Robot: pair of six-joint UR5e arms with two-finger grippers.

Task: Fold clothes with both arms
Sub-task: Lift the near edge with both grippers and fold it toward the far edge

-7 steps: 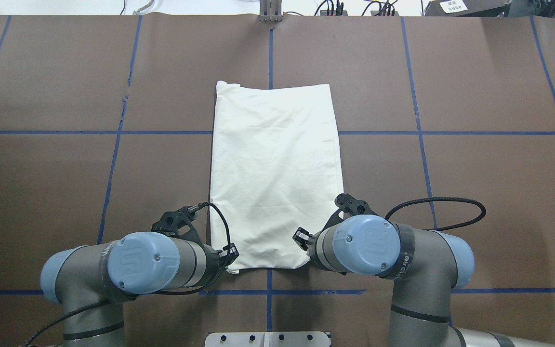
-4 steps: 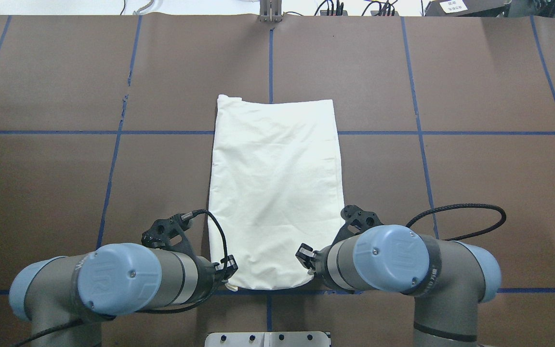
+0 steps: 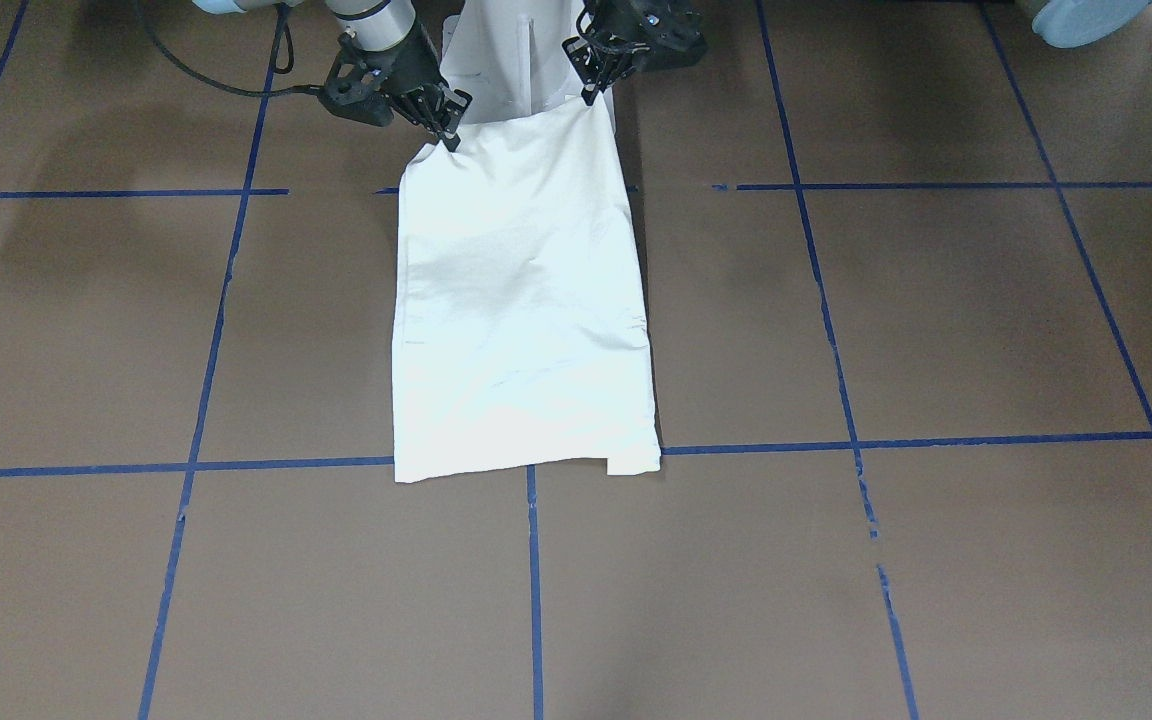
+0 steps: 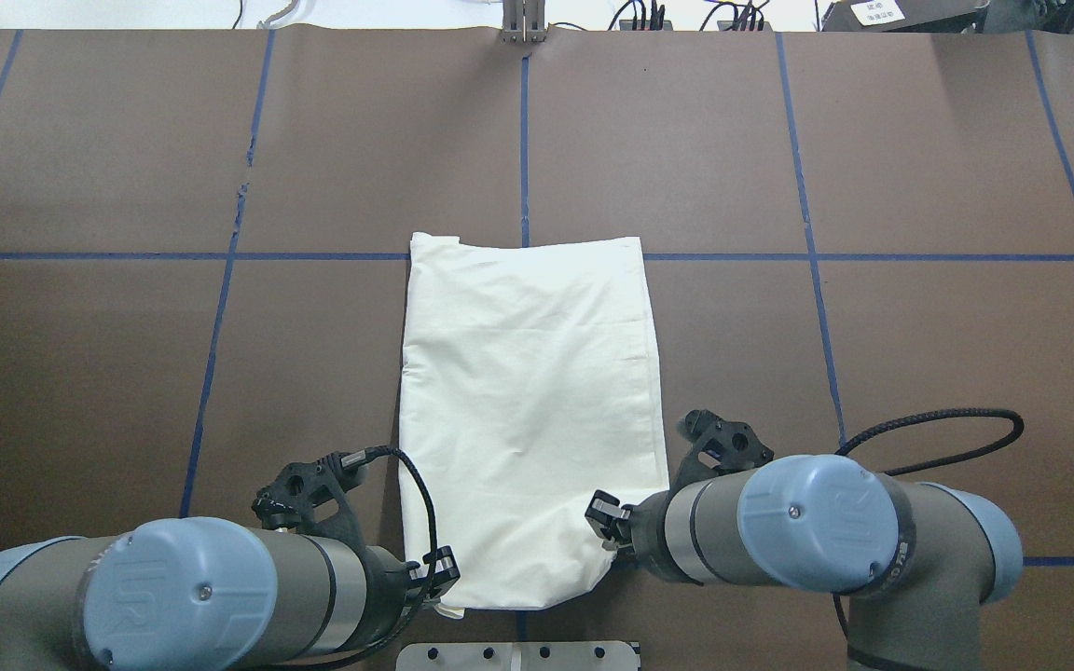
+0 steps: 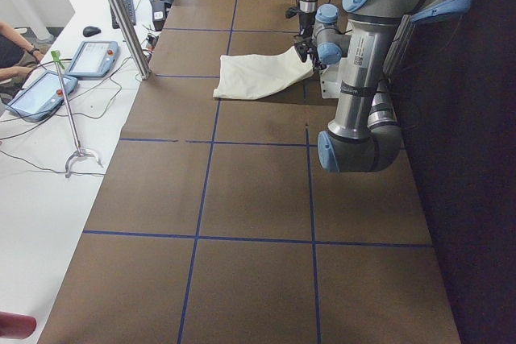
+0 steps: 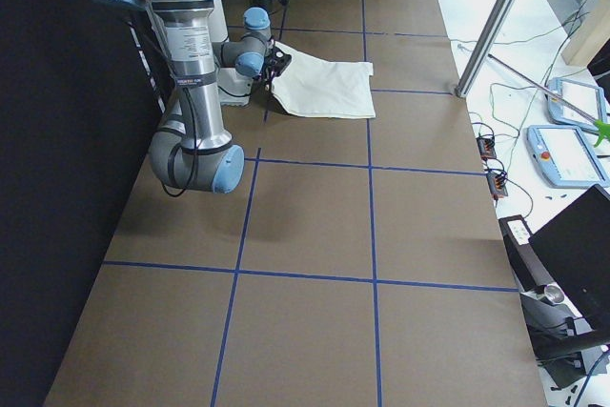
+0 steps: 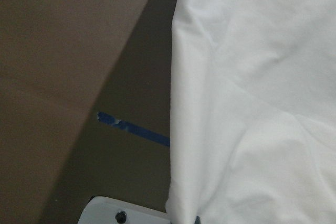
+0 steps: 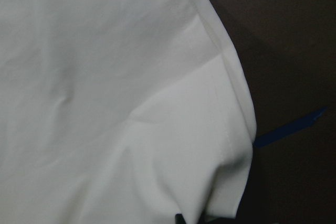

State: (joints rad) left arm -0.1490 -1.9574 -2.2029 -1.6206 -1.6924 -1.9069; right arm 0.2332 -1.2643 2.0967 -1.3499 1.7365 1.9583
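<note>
— At the near edge of the table, what do we see of the tools?

— We see the left black two-finger gripper (image 3: 593, 88) pinching one near corner of the plain cream cloth T-shirt (image 4: 528, 410), its fingers pressed together on the fabric. The right black two-finger gripper (image 3: 448, 132) pinches the other near corner in the same way.

— And the arms behind them?

— We see both grey-and-silver jointed arms with light blue caps. The left arm (image 4: 173, 596) and the right arm (image 4: 807, 536) lie low on either side of the shirt.

— Where does the shirt lie?

— We find it folded to a long narrow rectangle, plain side up, in the middle of the brown table (image 4: 80, 373). The two grippers hold its near end lifted off the surface, in front of the white fixed pedestal (image 3: 501, 55). The rest lies flat, with the far hem along a blue tape line (image 4: 873, 256). In the wrist views we make out white cloth, brown surface, a bit of blue tape and an edge of the pedestal.
</note>
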